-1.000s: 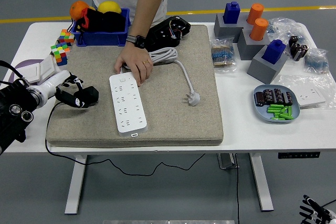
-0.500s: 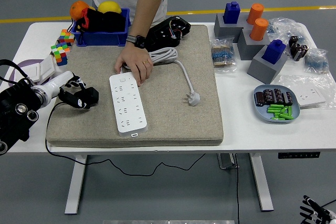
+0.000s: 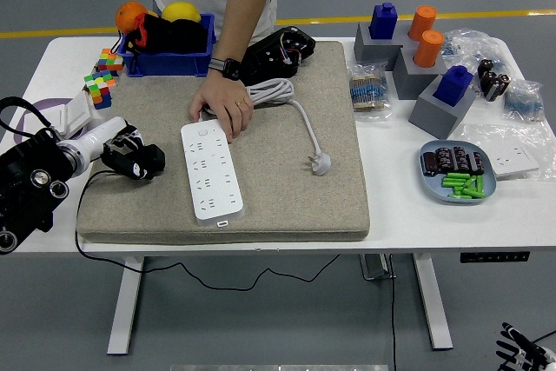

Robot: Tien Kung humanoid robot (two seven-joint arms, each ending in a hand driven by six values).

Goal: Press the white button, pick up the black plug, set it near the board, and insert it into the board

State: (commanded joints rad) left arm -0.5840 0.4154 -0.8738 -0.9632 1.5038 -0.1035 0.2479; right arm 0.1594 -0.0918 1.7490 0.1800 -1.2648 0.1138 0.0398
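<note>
Reaching in from the left edge, the left robot hand [image 3: 132, 158] is hovering over the left border of the grey felt mat [image 3: 287, 180], its fingers closed around a black plug [image 3: 146, 160] whose thin black cable [image 3: 174, 268] is trailing off the near edge of the white surface [image 3: 452, 215]. Just to its right, the white power strip [image 3: 210, 168] is lying lengthwise on the mat, apart from the plug. A person's hand [image 3: 222, 110], wearing a watch, is resting on the strip's far end, pinning it down. The strip's own grey cord [image 3: 291, 106] is curling rightward and ending in a white plug [image 3: 320, 162] lying on the mat. At the bottom right corner of the view, the fingers and part of the palm of the right robot hand [image 3: 521, 352] are showing, spread and holding nothing, well below the surface.
</note>
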